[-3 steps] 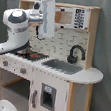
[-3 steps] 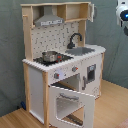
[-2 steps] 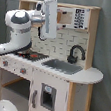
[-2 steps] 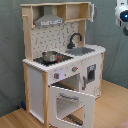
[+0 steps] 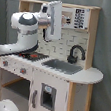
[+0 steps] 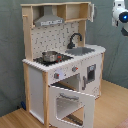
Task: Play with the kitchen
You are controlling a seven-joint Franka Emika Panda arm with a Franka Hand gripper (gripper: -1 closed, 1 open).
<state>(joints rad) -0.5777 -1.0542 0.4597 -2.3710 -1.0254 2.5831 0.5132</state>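
The arm's claw (image 5: 54,20) is hovering high before the toy kitchen (image 6: 60,65); its finger spread I cannot tell. Below the claw, the oven door (image 6: 73,102) is hanging open.

In the first exterior view the arm (image 5: 29,30) stands in front of the kitchen (image 5: 64,73), hiding most of its hood and only the back left part of the stovetop. The gripper hangs in front of the upper shelf. In the second exterior view only a white arm part (image 6: 120,14) shows, cut by the right edge, beside the kitchen's top.
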